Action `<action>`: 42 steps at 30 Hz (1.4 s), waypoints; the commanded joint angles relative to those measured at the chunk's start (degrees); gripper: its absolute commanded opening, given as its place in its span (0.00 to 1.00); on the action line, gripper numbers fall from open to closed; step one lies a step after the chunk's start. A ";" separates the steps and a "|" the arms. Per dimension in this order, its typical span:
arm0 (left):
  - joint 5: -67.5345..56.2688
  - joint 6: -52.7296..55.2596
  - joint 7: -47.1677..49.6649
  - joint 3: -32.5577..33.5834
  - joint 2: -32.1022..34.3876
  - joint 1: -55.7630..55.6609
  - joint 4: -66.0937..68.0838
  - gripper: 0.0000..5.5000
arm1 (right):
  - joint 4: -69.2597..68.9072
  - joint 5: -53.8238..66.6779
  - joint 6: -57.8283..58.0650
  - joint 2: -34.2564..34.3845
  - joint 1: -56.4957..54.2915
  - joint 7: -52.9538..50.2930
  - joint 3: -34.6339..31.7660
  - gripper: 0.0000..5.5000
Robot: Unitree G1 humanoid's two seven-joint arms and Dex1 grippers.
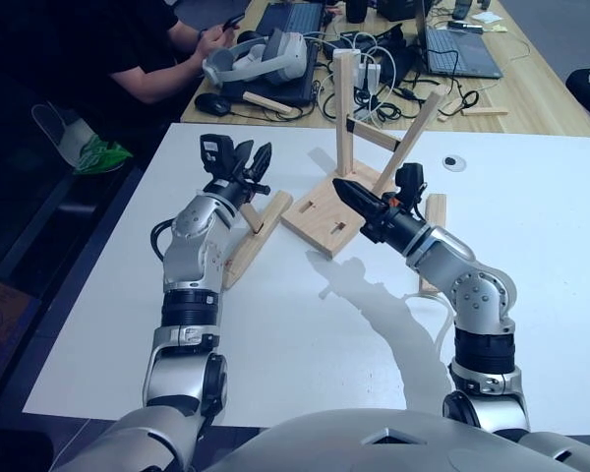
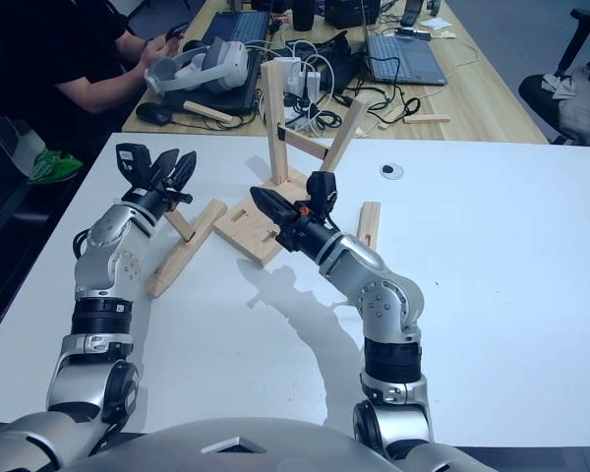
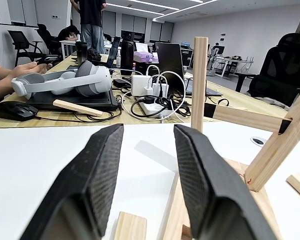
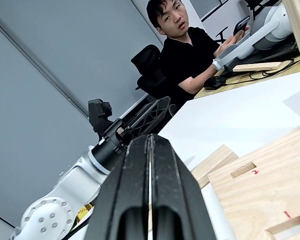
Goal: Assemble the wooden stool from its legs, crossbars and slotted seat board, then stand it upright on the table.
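Behind our white desk (image 1: 531, 285) is a wooden desk (image 1: 536, 103) with a headset (image 1: 258, 59), a laptop (image 1: 459, 51) and many cables (image 1: 374, 54). A small round black thing (image 1: 454, 162) lies near the far edge. The right half of the white desk has lots of open room.

The seat board (image 1: 317, 221) lies flat in the middle. 2 legs (image 1: 345, 108) stand on it, 1 straight and 1 leaning, with a crossbar (image 1: 374, 134) between them. 1 loose leg (image 1: 259, 239) lies left of the board, and another loose leg (image 1: 436, 210) lies to its right.

The left end effector (image 3: 149, 129) hangs above the left loose leg with its fingers apart, holding nothing. The right end effector (image 1: 340, 187) has its fingers pressed together, and its tip is over the seat board. It does not touch the board.
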 commanded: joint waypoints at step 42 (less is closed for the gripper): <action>-2.67 25.64 9.00 -0.17 5.04 1.10 -11.54 0.34 | 1.82 0.33 -2.32 0.24 0.21 -0.68 -1.02 0.00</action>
